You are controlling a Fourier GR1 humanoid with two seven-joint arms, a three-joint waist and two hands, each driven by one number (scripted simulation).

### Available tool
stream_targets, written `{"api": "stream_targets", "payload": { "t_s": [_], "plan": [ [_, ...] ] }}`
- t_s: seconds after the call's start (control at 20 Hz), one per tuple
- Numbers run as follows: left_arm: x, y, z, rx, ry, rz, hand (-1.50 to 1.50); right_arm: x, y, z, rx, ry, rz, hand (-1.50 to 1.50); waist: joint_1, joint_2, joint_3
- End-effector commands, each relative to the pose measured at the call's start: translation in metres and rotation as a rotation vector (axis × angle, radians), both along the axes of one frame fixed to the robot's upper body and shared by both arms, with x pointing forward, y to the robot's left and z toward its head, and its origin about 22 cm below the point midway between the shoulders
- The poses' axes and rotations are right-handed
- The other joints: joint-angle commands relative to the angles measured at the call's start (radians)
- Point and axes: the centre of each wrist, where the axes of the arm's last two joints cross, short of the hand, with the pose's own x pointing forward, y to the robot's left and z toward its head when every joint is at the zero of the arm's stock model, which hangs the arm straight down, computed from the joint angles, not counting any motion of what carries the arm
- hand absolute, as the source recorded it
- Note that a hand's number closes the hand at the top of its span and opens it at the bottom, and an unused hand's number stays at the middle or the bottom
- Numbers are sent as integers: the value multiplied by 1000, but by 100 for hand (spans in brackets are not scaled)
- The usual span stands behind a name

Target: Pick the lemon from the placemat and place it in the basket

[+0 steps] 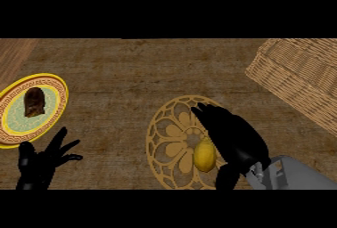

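Observation:
A yellow lemon [204, 155] lies on the round tan placemat [172, 133] with a cut-out flower pattern, low in the middle of the head view. My right hand [233, 136] is over the mat's right half, its palm right beside the lemon and its thumb below it; the fingers stretch up and left, only slightly bent, not closed round the fruit. The wicker basket [299, 78] stands at the upper right, apart from the hand. My left hand [41, 161] rests open at the lower left, fingers spread upward.
A round plate [56, 95] with a yellow rim and green centre sits at the left edge, holding a dark brown item [34, 102]. The counter is bare brown wood. A wooden strip shows at the top left corner.

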Motion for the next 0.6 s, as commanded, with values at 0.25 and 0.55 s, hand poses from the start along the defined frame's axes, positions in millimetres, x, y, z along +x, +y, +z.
{"api": "stream_targets", "payload": {
  "t_s": [0.25,0.55],
  "plan": [
    [4,-23,-26,-46,58,-14,0,3,7,-23,-80,23,-14,-150,-7,9,-17],
    [6,-23,-26,-57,57,-32,0,13,9,-46,-124,85,-27,-150,-6,11,-18]
  ]
}}
